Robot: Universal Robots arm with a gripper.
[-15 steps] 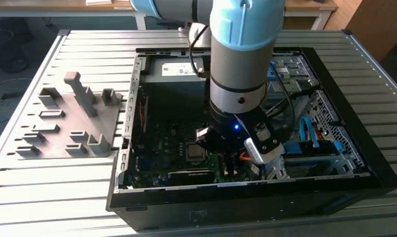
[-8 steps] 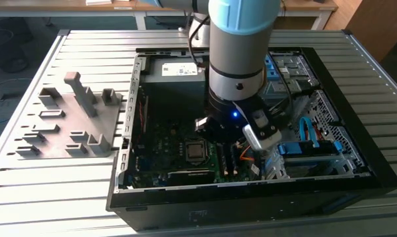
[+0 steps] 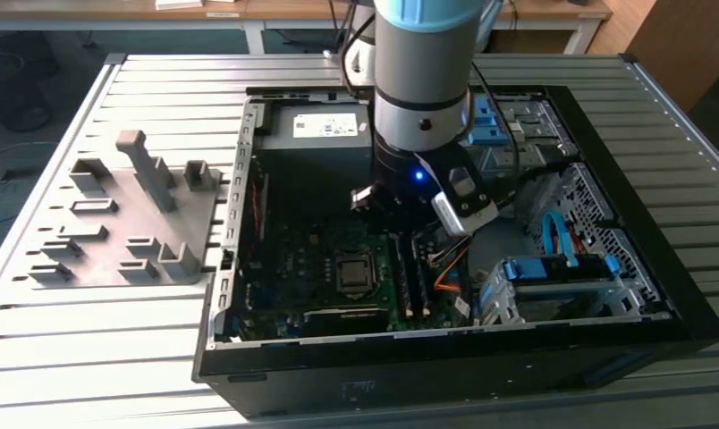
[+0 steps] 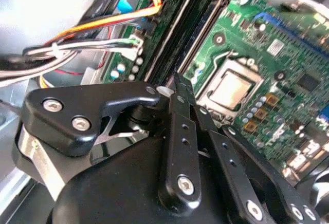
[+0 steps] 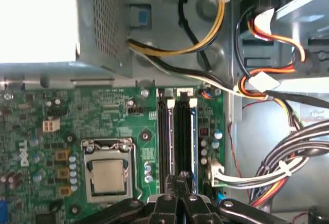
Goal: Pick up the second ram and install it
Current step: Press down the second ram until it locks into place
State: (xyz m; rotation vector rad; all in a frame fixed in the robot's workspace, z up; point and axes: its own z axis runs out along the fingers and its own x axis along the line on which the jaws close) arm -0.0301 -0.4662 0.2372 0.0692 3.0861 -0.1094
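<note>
Gripper (image 5: 179, 179): fingers pressed together, tips down on the memory slots (image 5: 177, 131), directly over them. Second ram (image 5: 193, 142): seated edge-up in the slot beside the fingertips, long axis running straight away from the fingers toward the power supply (image 5: 103, 23); thin dark strip, blue-edged, white latch clip at its far end. Motherboard (image 5: 103, 121): green, processor socket alongside.

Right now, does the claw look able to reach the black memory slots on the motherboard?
Probably yes: the claw sits right above the memory slots in the first wrist view, and the cables lie off to one side, not between them.
</note>
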